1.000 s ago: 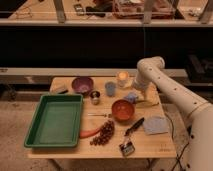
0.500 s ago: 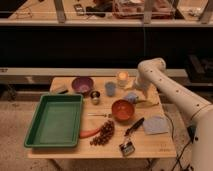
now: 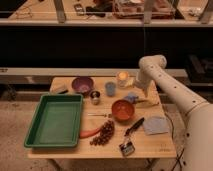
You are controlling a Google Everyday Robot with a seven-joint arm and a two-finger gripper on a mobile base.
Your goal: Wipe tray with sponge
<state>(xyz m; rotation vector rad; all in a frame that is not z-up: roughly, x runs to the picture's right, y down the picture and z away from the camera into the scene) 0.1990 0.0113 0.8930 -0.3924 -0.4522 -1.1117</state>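
Camera view: the tray (image 3: 55, 120) lies at the front left corner of the tabletop, not yet wiped. Your gripper (image 3: 142, 94) has hardly moved in the last second and hangs with released jaws near the back right corner, just beside the sponge (image 3: 131, 97), so I judge the pick-up has yet to begin.

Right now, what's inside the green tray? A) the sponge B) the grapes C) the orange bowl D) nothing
D: the tray shows only bare green floor. The sponge lies well to its right on the table, beside the gripper, which hangs low over the back right part.
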